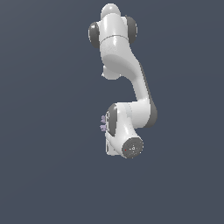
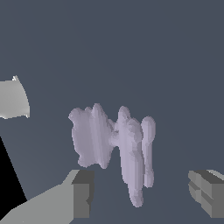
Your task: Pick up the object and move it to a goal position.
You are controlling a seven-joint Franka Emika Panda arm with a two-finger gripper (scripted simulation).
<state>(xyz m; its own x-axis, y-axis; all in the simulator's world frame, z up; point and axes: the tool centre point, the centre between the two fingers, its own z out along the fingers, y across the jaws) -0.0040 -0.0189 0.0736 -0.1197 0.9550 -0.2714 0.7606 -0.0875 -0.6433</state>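
Note:
The object [image 2: 111, 144] is a pale lilac, lumpy shape made of several ridged lobes, lying on the dark grey floor. In the wrist view it sits between and just beyond my two grey fingertips [image 2: 81, 192], which stand wide apart and touch nothing. My gripper [image 2: 142, 194] is open and empty. In the exterior view the white arm hides most of the object [image 1: 103, 122]; only a small lilac sliver shows beside the wrist. The gripper itself is hidden behind the arm in that view.
The white arm [image 1: 127, 83] folds down over the scene in the exterior view. A pale grey part of the robot [image 2: 13, 98] shows at the wrist view's edge. Plain dark grey floor surrounds everything.

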